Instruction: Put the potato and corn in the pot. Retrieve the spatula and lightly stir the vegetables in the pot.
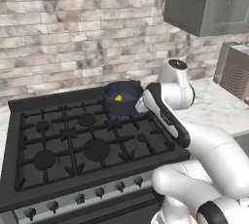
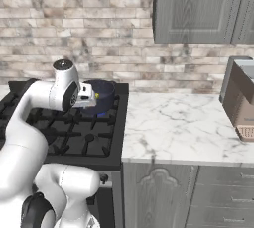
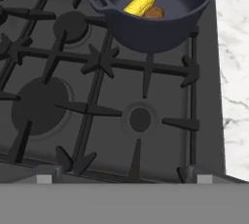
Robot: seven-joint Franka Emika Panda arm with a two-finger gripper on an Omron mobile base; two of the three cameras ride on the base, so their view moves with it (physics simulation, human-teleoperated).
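The dark blue-grey pot (image 1: 122, 97) (image 2: 102, 94) (image 3: 155, 28) stands on the stove's back right burner. Inside it lie the yellow corn (image 3: 141, 3) (image 1: 118, 98) and, touching it, the brown potato (image 3: 154, 12). My gripper (image 3: 124, 179) (image 2: 87, 95) hovers in front of the pot, over the front right burner. It is open, its tips set wide apart with nothing between them. The spatula is out of view.
The black gas stove (image 1: 73, 140) has raised grates and a row of knobs (image 1: 80, 198) along its front. A white marble counter (image 2: 178, 128) runs to the right, with a brown-and-grey box (image 2: 240, 98) at its far end. Grey cabinets (image 2: 198, 9) hang above.
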